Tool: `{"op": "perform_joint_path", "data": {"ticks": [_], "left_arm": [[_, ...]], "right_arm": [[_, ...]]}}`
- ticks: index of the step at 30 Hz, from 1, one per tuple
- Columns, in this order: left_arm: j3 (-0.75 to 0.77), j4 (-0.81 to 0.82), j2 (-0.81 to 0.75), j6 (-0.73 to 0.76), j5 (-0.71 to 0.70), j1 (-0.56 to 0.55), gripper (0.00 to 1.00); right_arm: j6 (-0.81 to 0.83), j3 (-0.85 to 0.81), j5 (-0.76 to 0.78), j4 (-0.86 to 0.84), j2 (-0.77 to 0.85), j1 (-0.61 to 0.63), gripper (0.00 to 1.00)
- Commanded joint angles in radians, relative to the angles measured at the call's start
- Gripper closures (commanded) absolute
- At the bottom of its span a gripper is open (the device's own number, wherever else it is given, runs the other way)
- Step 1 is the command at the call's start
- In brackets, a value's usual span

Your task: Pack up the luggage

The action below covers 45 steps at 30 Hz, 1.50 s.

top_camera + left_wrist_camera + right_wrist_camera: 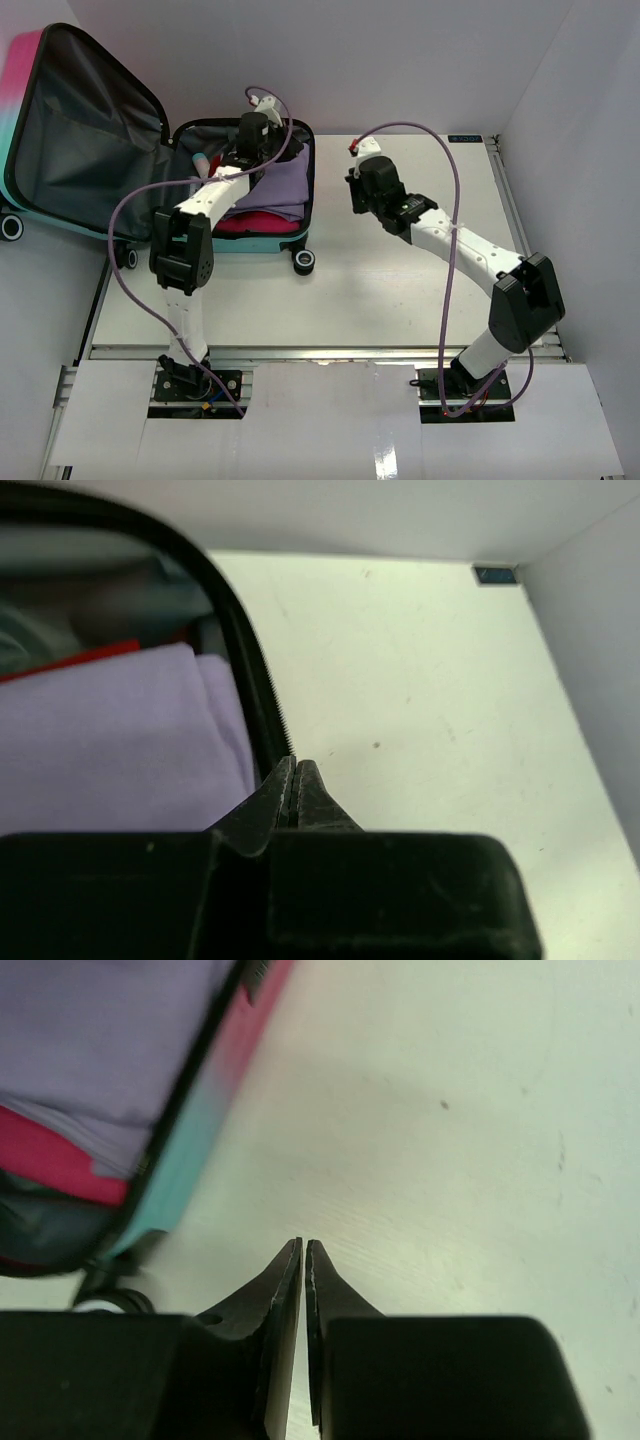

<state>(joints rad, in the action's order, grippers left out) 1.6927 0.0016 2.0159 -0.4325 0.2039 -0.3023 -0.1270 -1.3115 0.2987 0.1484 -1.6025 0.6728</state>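
From above, the luggage (70,140) lies open at the far left of the desk (400,290). Its dark-lined lid is thrown back to the left, and its base sits flat with one black wheel (304,262) at the near right corner. The base is already loaded: a lavender cloth (275,180) lies on top of a red garment (255,222), and a small pale item sits at the left, too small to name. The left arm (215,190) reaches over the base. The right arm (470,250) hangs over bare desk just right of the case. No loose item shows on the desk.

In the left wrist view, the left jaws are pressed together with nothing between them. Their tips are at the toothed zipper rim (262,695) on the right side of the base, with lavender cloth to the left and desk to the right.

In the right wrist view, the right jaws are drawn in to a hairline slit and hold nothing. They sit above the desk beside the teal-and-pink shell wall (190,1150).

As I judge it, the filling looks finished or nearly so. What remains is to tuck in any cloth lying on the rim, swing the lid over the base, and probably run the zipper. None of that has begun.
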Motion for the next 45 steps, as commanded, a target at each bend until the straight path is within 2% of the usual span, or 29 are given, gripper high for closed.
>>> {"op": "perform_joint_path", "data": {"ticks": [1, 9, 14, 17, 20, 22, 24, 26, 29, 36, 40, 43, 45], "left_arm": [[0.063, -0.009, 0.098, 0.013, 0.018, 0.026, 1.00], [0.138, -0.009, 0.257, 0.041, 0.026, 0.026, 1.00], [0.075, 0.050, 0.157, 0.066, 0.016, 0.026, 1.00], [0.083, 0.014, 0.078, 0.086, -0.021, 0.026, 0.87], [0.126, -0.118, -0.031, 0.103, -0.180, 0.026, 0.72], [0.138, -0.177, -0.115, 0.098, -0.403, 0.028, 0.65], [0.101, -0.218, -0.197, 0.075, -0.610, 0.028, 0.61], [0.066, -0.299, -0.313, 0.051, -0.881, 0.029, 0.55], [-0.065, -0.414, -0.461, -0.046, -1.098, 0.039, 0.44], [-0.486, -0.443, -0.866, -0.146, -1.379, 0.060, 0.38], [-0.642, -0.442, -0.976, -0.220, -1.453, 0.126, 0.38], [-0.648, -0.451, -0.975, -0.253, -1.457, 0.186, 0.38], [-0.611, -0.478, -0.952, -0.266, -1.412, 0.279, 0.38]], "right_arm": [[-0.021, 0.144, -0.003, -0.083, 0.100, -0.048, 0.89], [-0.002, 0.201, -0.008, -0.101, 0.116, -0.075, 0.88], [-0.003, 0.192, 0.007, -0.098, 0.103, -0.077, 0.87], [-0.007, 0.185, -0.001, -0.096, 0.090, -0.078, 0.84], [-0.010, 0.181, -0.012, -0.095, 0.084, -0.078, 0.76], [-0.013, 0.185, -0.025, -0.096, 0.086, -0.078, 0.71], [-0.014, 0.190, -0.046, -0.100, 0.091, -0.078, 0.64], [-0.016, 0.193, -0.084, -0.101, 0.090, -0.079, 0.59], [-0.018, 0.203, -0.129, -0.108, 0.091, -0.078, 0.53], [-0.006, 0.213, -0.230, -0.103, 0.108, -0.075, 0.46], [-0.001, 0.189, -0.261, -0.089, 0.111, -0.075, 0.45], [0.006, 0.178, -0.267, -0.082, 0.111, -0.075, 0.45], [0.014, 0.167, -0.267, -0.078, 0.111, -0.075, 0.44]]}}
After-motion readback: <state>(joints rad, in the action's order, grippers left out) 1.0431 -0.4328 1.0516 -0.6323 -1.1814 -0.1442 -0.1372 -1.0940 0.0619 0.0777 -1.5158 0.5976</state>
